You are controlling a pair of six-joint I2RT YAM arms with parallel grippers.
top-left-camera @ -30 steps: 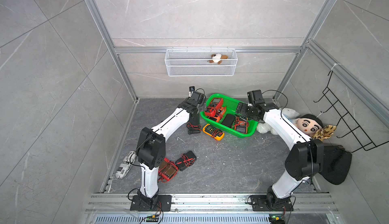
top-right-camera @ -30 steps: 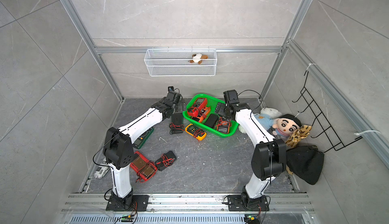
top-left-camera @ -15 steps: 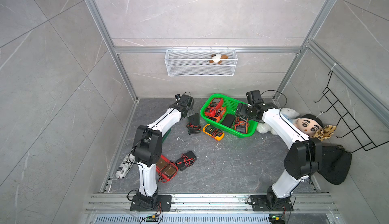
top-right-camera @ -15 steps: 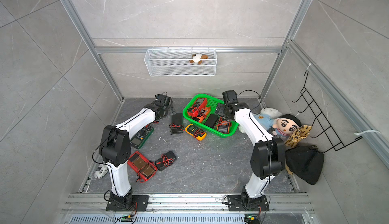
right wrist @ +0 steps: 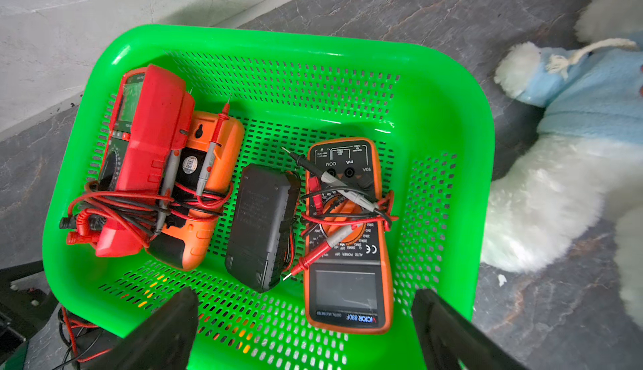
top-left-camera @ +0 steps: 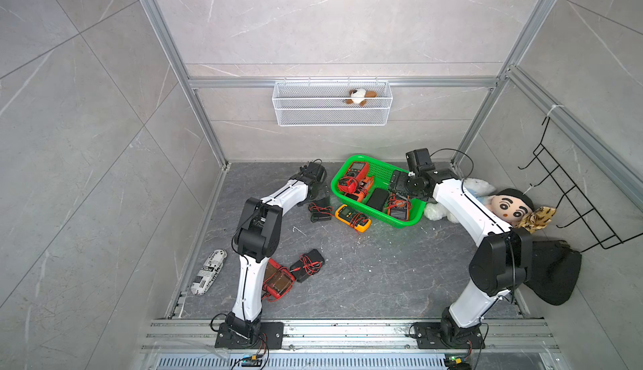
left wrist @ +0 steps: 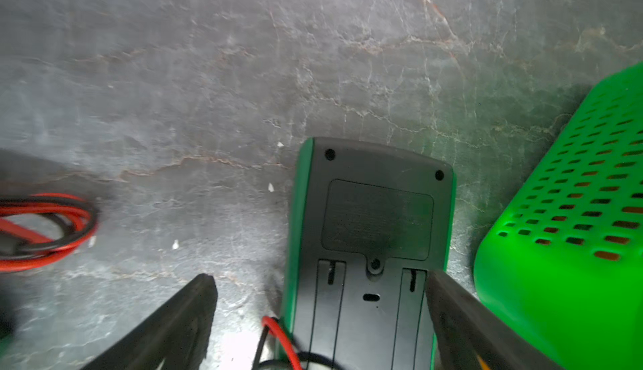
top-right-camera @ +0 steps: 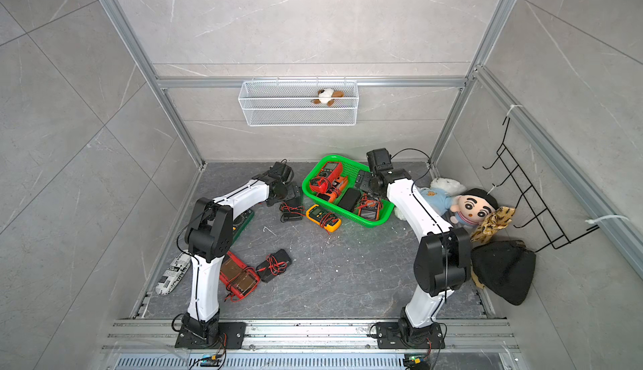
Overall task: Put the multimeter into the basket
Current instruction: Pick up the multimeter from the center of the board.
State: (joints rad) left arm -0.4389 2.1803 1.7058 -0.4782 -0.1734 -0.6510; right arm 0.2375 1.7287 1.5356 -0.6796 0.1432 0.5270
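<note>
- The multimeter (left wrist: 372, 229), green-edged and lying back-up on the table (left wrist: 208, 90), sits just left of the basket (left wrist: 563, 298). It is close to the basket's wall but apart from it, so it is not yet in.
- The left gripper (left wrist: 320, 276) is spread wide above it and holds nothing. The case lies between the fingers but off-centre, with its edge right at the finger on the basket side (left wrist: 462, 323). I cannot tell whether that finger touches it.
- Lowered from here, that finger would likely land on the case's back or wedge against the basket wall. It would then shove one of them instead of gripping.
- The back looks broad and smooth, so a pinch near one end could let the multimeter swing or slip as it lifts.
- Red and black leads (left wrist: 276, 328) trail from the end under the gripper. They could catch on the basket rim or hang outside it.
- Four other meters (right wrist: 348, 232) already crowd the basket, and bare mesh shows mainly along its far side. A careless drop may leave the multimeter propped on the heap.
- The right gripper (right wrist: 304, 293) hangs over the basket, fingers wide apart and empty. It may block the incoming arm.
</note>
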